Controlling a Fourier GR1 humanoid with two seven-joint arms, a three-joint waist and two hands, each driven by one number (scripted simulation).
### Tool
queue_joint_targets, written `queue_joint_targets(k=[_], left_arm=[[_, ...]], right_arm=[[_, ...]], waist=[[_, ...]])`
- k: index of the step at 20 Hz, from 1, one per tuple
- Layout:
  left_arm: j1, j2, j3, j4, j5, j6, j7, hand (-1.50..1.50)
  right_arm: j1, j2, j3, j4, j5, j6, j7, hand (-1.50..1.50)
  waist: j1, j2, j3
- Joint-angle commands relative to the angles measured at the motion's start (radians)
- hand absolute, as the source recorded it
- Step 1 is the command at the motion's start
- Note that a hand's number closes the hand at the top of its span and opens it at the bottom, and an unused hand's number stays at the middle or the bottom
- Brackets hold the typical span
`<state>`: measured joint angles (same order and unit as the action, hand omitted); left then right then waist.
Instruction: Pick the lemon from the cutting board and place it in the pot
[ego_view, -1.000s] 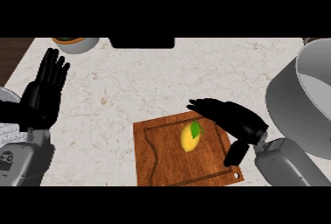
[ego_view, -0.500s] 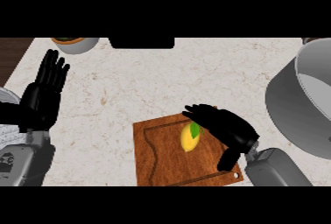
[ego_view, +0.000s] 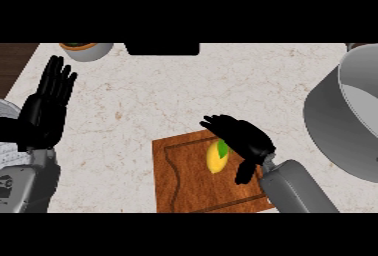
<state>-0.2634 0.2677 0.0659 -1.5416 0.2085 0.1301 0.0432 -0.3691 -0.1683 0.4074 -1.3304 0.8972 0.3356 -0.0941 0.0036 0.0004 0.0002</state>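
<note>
The lemon (ego_view: 215, 157) lies on the cutting board (ego_view: 192, 190), partly under the right hand (ego_view: 244, 137), whose spread fingers (ego_view: 214, 121) are not curled round it. The pot (ego_view: 347, 120) stands beyond that hand. The left hand (ego_view: 46, 107) rests open, fingers up.

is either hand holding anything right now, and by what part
Nothing is held. The right hand reaches over the lemon on the cutting board, fingers not curled round it.

The right robot hand (ego_view: 242, 138) reaches in from the lower edge, fingers spread and slightly bent. The left robot hand (ego_view: 46, 110) rests open at the surface's left edge, fingers up.
</note>
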Motion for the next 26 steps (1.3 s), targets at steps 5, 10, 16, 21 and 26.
queue_joint_targets(k=[5, 10, 16, 21, 26], left_arm=[[0.011, -0.063, -0.036, -0.064, -0.077, 0.049, 0.037, 0.0], [0.015, -0.035, 0.001, -0.05, -0.058, -0.018, 0.013, 0.0], [0.003, -0.056, 0.012, -0.007, -0.061, -0.01, -0.007, 0.0], [-0.012, -0.035, 0.028, 0.007, -0.059, -0.037, -0.002, 0.0], [0.012, -0.063, 0.009, -0.058, -0.069, -0.004, 0.048, 0.0]], right_arm=[[-0.055, 0.076, -0.037, 0.233, 0.073, -0.103, -0.122, -1.5], [-0.021, 0.088, 0.002, 0.166, 0.097, -0.061, -0.16, 1.5], [-0.009, 0.164, 0.115, 0.185, 0.152, -0.192, -0.165, 1.5], [-0.047, 0.166, 0.101, 0.284, 0.156, -0.267, -0.195, 1.5], [-0.005, 0.117, 0.061, 0.055, 0.228, -0.244, -0.11, 1.5]], waist=[[0.003, 0.001, 0.0], [-0.001, -0.001, 0.0], [0.0, 0.0, 0.0], [0.003, 0.001, 0.0], [-0.007, -0.004, 0.0]])
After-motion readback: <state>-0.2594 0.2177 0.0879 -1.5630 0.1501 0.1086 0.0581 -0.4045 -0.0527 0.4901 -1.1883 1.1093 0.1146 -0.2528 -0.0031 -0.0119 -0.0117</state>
